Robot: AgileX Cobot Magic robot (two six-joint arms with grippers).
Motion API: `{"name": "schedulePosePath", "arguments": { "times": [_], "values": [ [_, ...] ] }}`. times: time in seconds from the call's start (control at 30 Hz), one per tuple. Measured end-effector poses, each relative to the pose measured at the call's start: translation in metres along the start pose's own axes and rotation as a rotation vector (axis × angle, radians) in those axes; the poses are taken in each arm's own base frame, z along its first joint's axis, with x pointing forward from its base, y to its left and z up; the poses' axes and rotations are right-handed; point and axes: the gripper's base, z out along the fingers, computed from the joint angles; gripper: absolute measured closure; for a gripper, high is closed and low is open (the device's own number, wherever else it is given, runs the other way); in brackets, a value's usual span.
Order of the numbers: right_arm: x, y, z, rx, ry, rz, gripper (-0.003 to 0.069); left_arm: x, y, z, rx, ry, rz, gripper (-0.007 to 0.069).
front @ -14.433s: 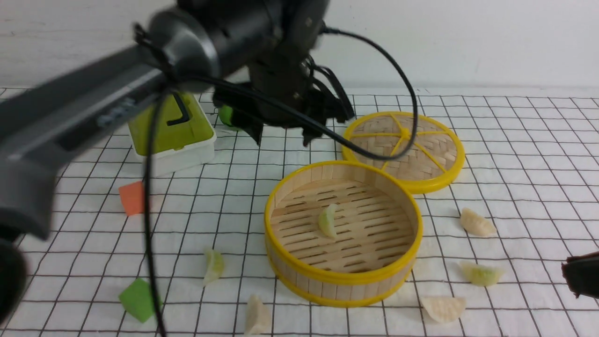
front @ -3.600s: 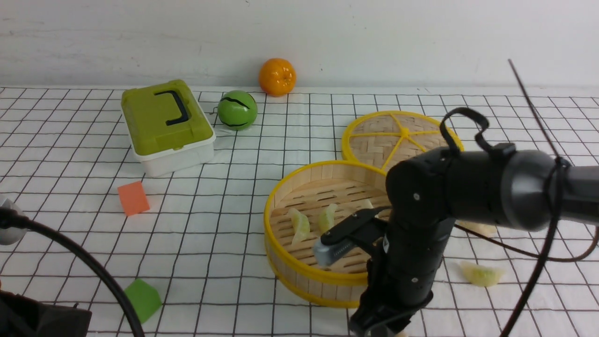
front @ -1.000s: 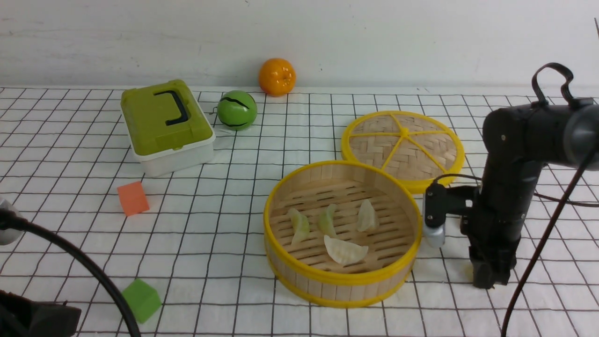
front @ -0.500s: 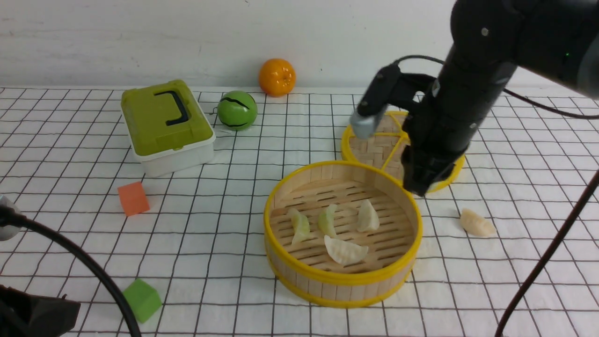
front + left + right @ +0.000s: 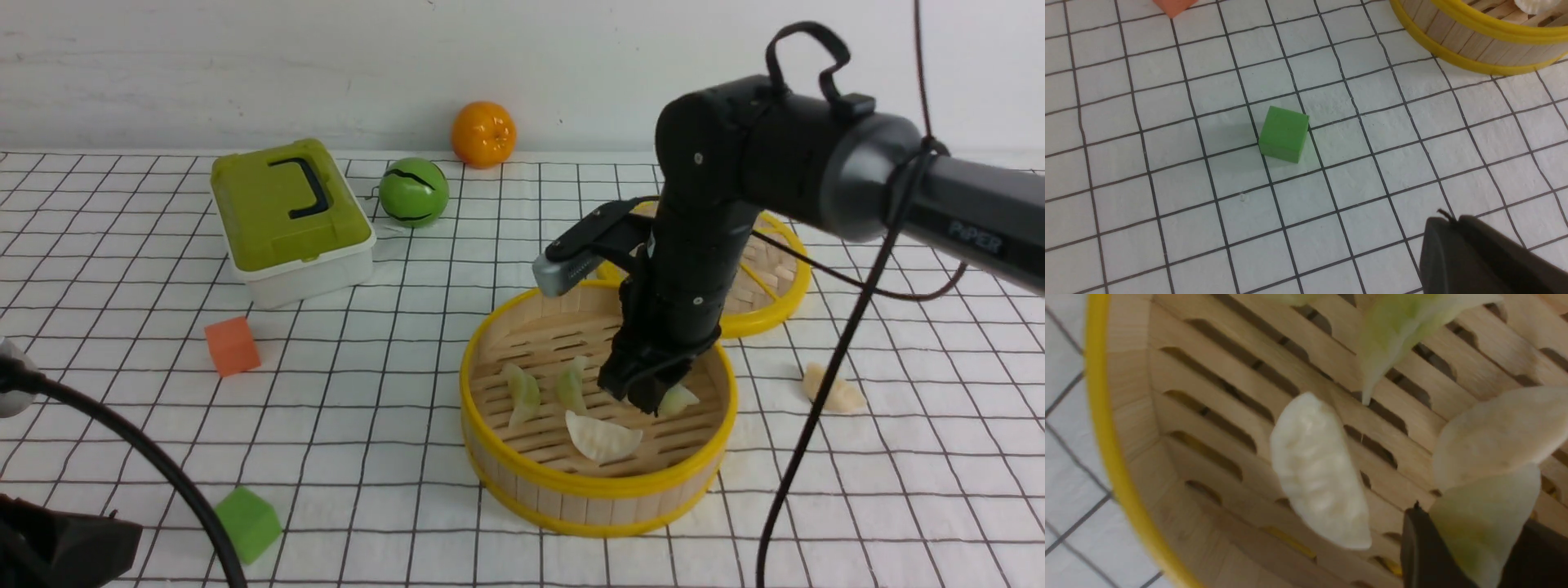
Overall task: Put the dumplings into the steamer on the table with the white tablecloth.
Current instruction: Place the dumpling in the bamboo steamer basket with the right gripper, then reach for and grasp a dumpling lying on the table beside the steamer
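my right hand (image 5: pixel 653 400) is down inside the steamer (image 5: pixel 522 482), toward its right wall, closed narrow on a pale green dumpling (image 5: pixel 678 399). in the wrist view that dumpling (image 5: pixel 1482 522) sits between my 2 dark fingers (image 5: pixel 1421 551), low over the slatted floor; whether it touches the slats i cannot tell.

3 more dumplings lie in plain view inside the steamer: a greenish dumpling (image 5: pixel 522 394) nearest the left wall, a second greenish dumpling (image 5: pixel 571 384) just beside it, and a white dumpling (image 5: pixel 602 437) toward the near rim. a cream dumpling (image 5: pixel 1498 433) crowds right beside the held one, so room at my fingertips is tight. open slats remain along the steamer's near-right wall.

1 loose dumpling (image 5: pixel 833 390) lies on the white tablecloth (image 5: pixel 898 490) right of the steamer, apart from its wall, with open cloth all round. the lid (image 5: pixel 775 282) lies flat just behind the steamer's far-right rim.

my left hand (image 5: pixel 1457 245) is closed and hangs high over the bench (image 5: pixel 1167 228), left of the steamer's near wall and apart from it, near a green cube (image 5: pixel 1284 134).
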Motion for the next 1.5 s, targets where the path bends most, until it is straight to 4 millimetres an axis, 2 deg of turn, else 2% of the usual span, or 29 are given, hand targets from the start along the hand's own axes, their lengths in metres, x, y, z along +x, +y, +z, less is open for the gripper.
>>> {"name": "schedulePosePath", "arguments": {
  "times": [0.03, 0.17, 0.3, 0.4, 0.47, 0.5, 0.53, 0.57, 0.6, 0.63, 0.67, 0.8, 0.87, 0.97, 1.03, 1.07, 1.1, 1.2, 1.3, 1.4, 1.5],
  "values": [
    [0.000, -0.001, 0.007, 0.002, 0.016, 0.000, 0.0457, 0.000, 0.000, 0.000, -0.001, 0.000, 0.001, 0.0606],
    [0.001, -0.003, 0.011, 0.007, 0.042, 0.004, 0.0456, 0.000, 0.000, 0.000, -0.002, -0.001, 0.001, 0.0605],
    [0.001, -0.003, 0.012, 0.005, 0.049, 0.014, 0.0397, 0.000, 0.000, 0.000, -0.003, -0.002, 0.003, 0.0604],
    [-0.004, 0.000, 0.005, -0.025, 0.025, 0.033, 0.0269, 0.000, 0.001, 0.000, -0.007, -0.003, 0.006, 0.0604],
    [-0.010, 0.003, -0.004, -0.055, -0.006, 0.042, 0.0203, 0.000, 0.001, 0.000, -0.007, -0.003, 0.006, 0.0604],
    [-0.010, 0.003, -0.004, -0.055, -0.006, 0.042, 0.0197, 0.000, 0.001, 0.000, -0.007, -0.003, 0.006, 0.0604],
    [-0.016, 0.004, -0.016, -0.063, -0.053, 0.046, 0.0151, 0.000, 0.001, 0.000, -0.008, -0.004, 0.007, 0.0604],
    [-0.017, 0.004, -0.024, -0.060, -0.076, 0.046, 0.0139, 0.000, 0.001, 0.000, -0.008, -0.005, 0.008, 0.0604],
    [-0.018, 0.004, -0.025, -0.060, -0.077, 0.045, 0.0137, -0.001, 0.001, 0.000, -0.007, -0.006, 0.008, 0.0604],
    [-0.018, 0.005, -0.034, -0.055, -0.101, 0.048, 0.0129, -0.001, 0.001, 0.000, -0.007, -0.006, 0.008, 0.0604],
    [-0.016, 0.006, -0.052, -0.041, -0.137, 0.050, 0.0123, -0.001, 0.001, 0.000, -0.007, -0.006, 0.008, 0.0604],
    [-0.002, -0.006, -0.096, 0.038, -0.205, 0.084, 0.0128, -0.001, 0.001, 0.000, -0.009, -0.006, 0.008, 0.0604],
    [0.010, -0.030, -0.114, 0.093, -0.226, 0.157, 0.0140, -0.001, 0.001, 0.000, -0.009, -0.006, 0.008, 0.0604],
    [0.030, -0.073, -0.122, 0.135, -0.232, 0.289, 0.0162, 0.000, 0.001, 0.000, -0.011, -0.001, 0.008, 0.0604],
    [0.043, -0.100, -0.120, 0.143, -0.223, 0.362, 0.0169, 0.000, 0.001, 0.000, -0.011, 0.000, 0.008, 0.0604],
    [0.045, -0.103, -0.120, 0.142, -0.223, 0.370, 0.0169, 0.000, 0.001, 0.000, -0.011, 0.000, 0.008, 0.0604],
    [0.055, -0.124, -0.114, 0.128, -0.212, 0.397, 0.0172, 0.000, 0.001, 0.000, -0.011, 0.000, 0.008, 0.0603],
    [0.065, -0.150, -0.092, 0.083, -0.181, 0.348, 0.0172, 0.000, 0.001, 0.000, -0.009, -0.005, 0.008, 0.0602],
    [0.066, -0.159, -0.077, 0.049, -0.162, 0.314, 0.0174, -0.001, 0.001, 0.000, -0.007, -0.009, 0.008, 0.0601],
    [0.066, -0.169, -0.044, 0.003, -0.111, 0.248, 0.0174, -0.001, 0.000, 0.000, -0.005, -0.014, 0.008, 0.0597],
    [0.063, -0.171, -0.019, -0.029, -0.075, 0.202, 0.0174, -0.001, 0.000, 0.000, -0.005, -0.014, 0.008, 0.0596]
  ]
}}
